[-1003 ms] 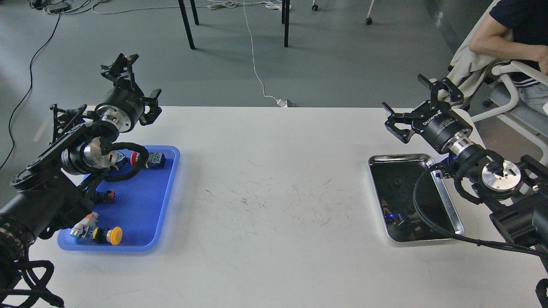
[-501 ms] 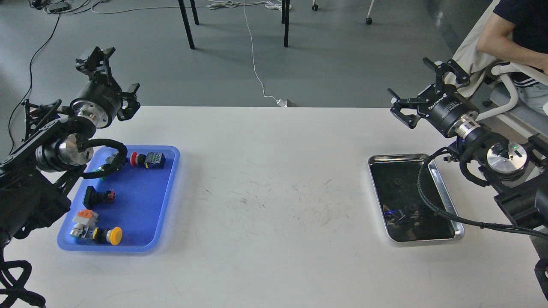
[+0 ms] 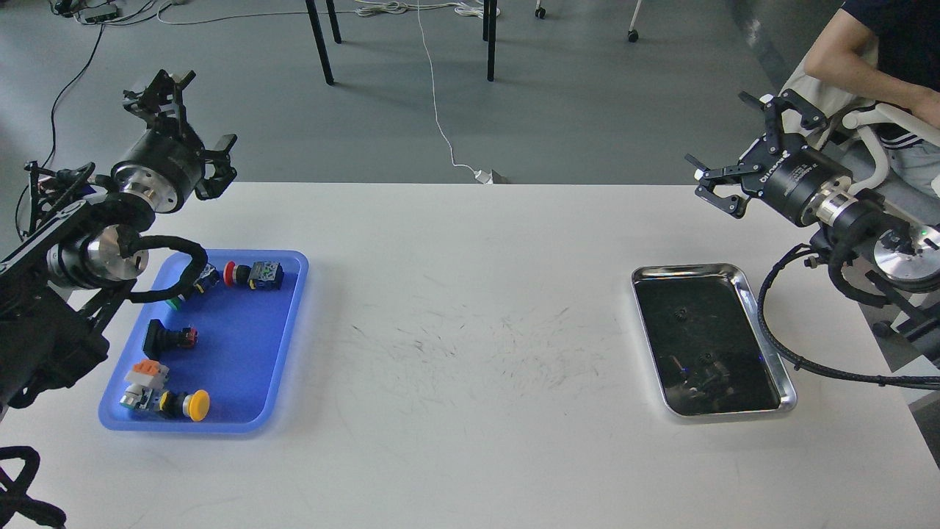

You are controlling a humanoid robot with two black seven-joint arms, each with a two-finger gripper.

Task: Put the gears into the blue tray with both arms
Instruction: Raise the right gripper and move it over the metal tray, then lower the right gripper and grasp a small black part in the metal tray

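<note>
Left end effector [image 3: 189,125] was raised above the far-left edge of the surface [image 3: 470,308], fingers spread, released, holding nothing. Right end effector [image 3: 749,158] was raised past the far-right corner, fingers also spread, released, empty. Both were well apart from the trays.

Blue tray [image 3: 283,345] sat on the left of the surface. Its far-left corner was hidden by the left arm and a looping cable [image 3: 172,283]. Inside were push-buttons: red-capped one [image 3: 250,274] at the far end, black one [image 3: 167,338] mid-tray, yellow-capped one [image 3: 187,404] at the near end, w/ an orange-and-white part [image 3: 145,375] just beside it. One more unit under the cable was partly covered; type not determinable. No gear was discernible in the blue tray.

Steel tray [image 3: 764,323] sat on the right. Its dark, reflective interior made contents hard to read. No gear was visible toward the far end; the marks at the near end were reflections in the shiny floor.

Person [image 3: 881,51] at top right was cut off by the frame edge.
</note>
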